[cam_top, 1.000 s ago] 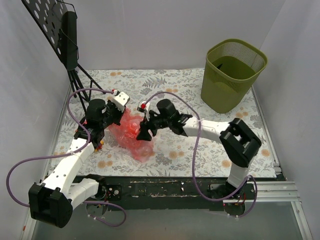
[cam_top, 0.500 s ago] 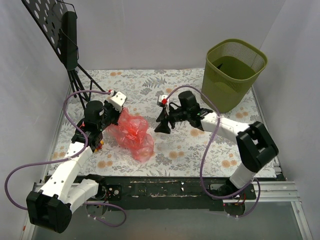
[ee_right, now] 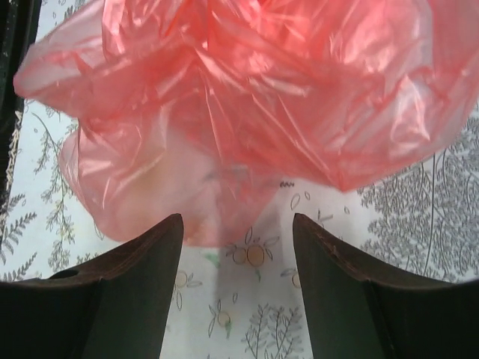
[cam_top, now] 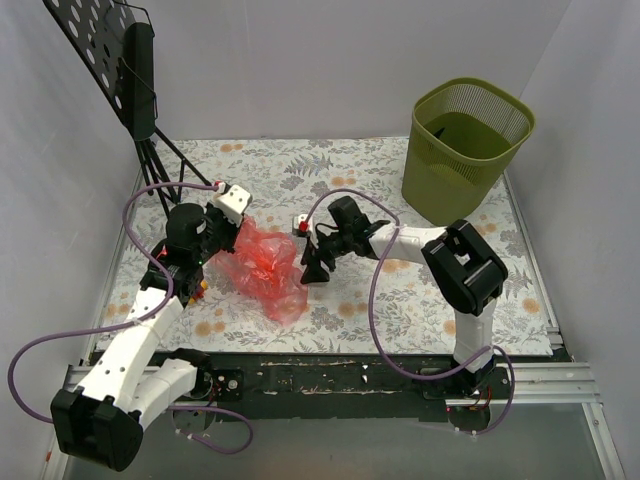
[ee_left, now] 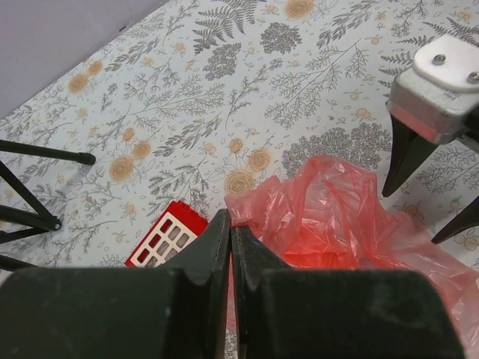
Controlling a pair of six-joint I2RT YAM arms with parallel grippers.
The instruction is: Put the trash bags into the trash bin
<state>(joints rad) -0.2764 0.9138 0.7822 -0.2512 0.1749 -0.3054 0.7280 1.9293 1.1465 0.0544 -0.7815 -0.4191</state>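
1. The bag point(cam_top: 265, 272) lies puffed up on the table point(cam_top: 400, 300), between your 2 grippers. The bin point(cam_top: 468, 150) stands well apart from it, in the far right corner.
2. Your left gripper point(ee_left: 230, 221) is squeezed tight, right at the bag's left edge. I cannot tell if it nips any plastic.
3. Your right gripper point(ee_right: 236, 224) is wide open and holds nothing. The bag sits just in front of its fingers.
4. The bag looks very light, thin and soft. It will likely squash flat when you pinch it, and it may slip.
5. I think you should grab a thick bunch of folds near the middle, not 1 smooth sheet. Close all the way.
6. Leave the red toy point(ee_left: 168, 238) beside the left gripper alone.
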